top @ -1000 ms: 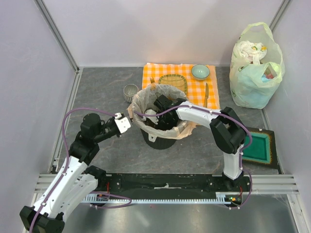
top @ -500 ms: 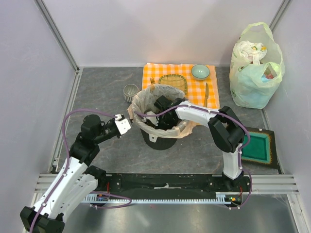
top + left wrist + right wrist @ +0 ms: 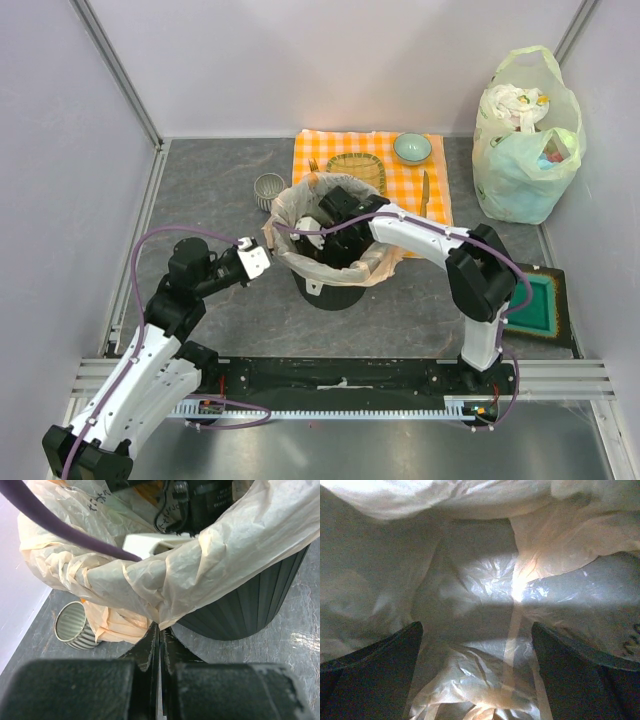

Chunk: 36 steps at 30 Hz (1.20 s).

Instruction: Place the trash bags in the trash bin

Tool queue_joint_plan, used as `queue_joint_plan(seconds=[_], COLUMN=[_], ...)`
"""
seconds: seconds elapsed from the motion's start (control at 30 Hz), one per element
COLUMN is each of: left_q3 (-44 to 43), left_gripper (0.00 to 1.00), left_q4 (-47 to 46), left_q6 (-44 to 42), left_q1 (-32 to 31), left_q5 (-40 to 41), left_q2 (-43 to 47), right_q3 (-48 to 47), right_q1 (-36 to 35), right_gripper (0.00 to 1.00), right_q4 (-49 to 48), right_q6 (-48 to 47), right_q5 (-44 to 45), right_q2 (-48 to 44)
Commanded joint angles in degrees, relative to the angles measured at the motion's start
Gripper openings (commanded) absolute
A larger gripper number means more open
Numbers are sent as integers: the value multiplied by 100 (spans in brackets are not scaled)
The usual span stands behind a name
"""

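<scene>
The left tool (image 3: 160, 630), pressed together, pinches a fold of the trash bag (image 3: 150, 580) draped over the trash bin (image 3: 260, 600); the right tool (image 3: 477, 647) sits spread inside the bag.

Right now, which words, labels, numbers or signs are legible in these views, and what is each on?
No text reads clearly.
Blurred, unreadable: dark print on the thin, crinkly pale peach-orange plastic bag, left wrist view.
Cut off, unreadable: edge print on the same bag, right wrist view.
Too small to read: white lettering on the black housing of the right arm.
</scene>
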<state>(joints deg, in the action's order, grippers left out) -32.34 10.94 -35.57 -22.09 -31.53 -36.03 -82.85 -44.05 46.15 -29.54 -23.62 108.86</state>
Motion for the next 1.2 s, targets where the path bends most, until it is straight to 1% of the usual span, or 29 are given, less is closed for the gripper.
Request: queue_joint_plan(seconds=[0.0,0.17,0.47,0.53,0.57,0.63,0.67,0.77,0.87,0.97,1.03,1.13,1.17], left_q3=[79,61,-150,-246,-273,-334,-361,-501,-738,-1028,-1238,-1502,-1599], left_gripper=[2,2,3,11,23,31,42,53,59,66,68,71,73], left_q4=[49,119,426,514,584,672,786,988,1480,2156,2621,2991,3054], left_q6=[-169,-213,-301,-301,-301,-319,-327,-354,-424,-302,-30,524,673], left_q1=[29,29,29,29,29,29,29,29,29,20,20,38,38], left_q5=[68,86,24,-20,-37,-108,-117,-143,-143,-56,102,357,419], left_q2=[35,61,-26,-27,-18,26,52,70,79,70,70,88,61], right_q3=[-319,-355,-373,-311,-276,-241,-188,-126,-170,-135,-109,40,67], right_q1=[-51,-60,-42,-25,-33,-33,-25,-7,116,370,546,801,880], right_gripper=[98,98,98,98,98,98,98,98,98,98,98,98,98], right_q4=[-247,-343,-1072,-1231,-1336,-1381,-1476,-1652,-1846,-2153,-2329,-2829,-3022], right_q6=[97,220,642,704,739,704,687,704,897,1187,1414,1845,2238], right_q5=[-170,-143,-91,-91,-108,-213,-222,-170,-91,-222,-292,-205,-83], right_q2=[-427,-707,-1331,-1472,-1603,-1710,-1814,-2008,-2227,-2570,-2781,-3230,-3413])
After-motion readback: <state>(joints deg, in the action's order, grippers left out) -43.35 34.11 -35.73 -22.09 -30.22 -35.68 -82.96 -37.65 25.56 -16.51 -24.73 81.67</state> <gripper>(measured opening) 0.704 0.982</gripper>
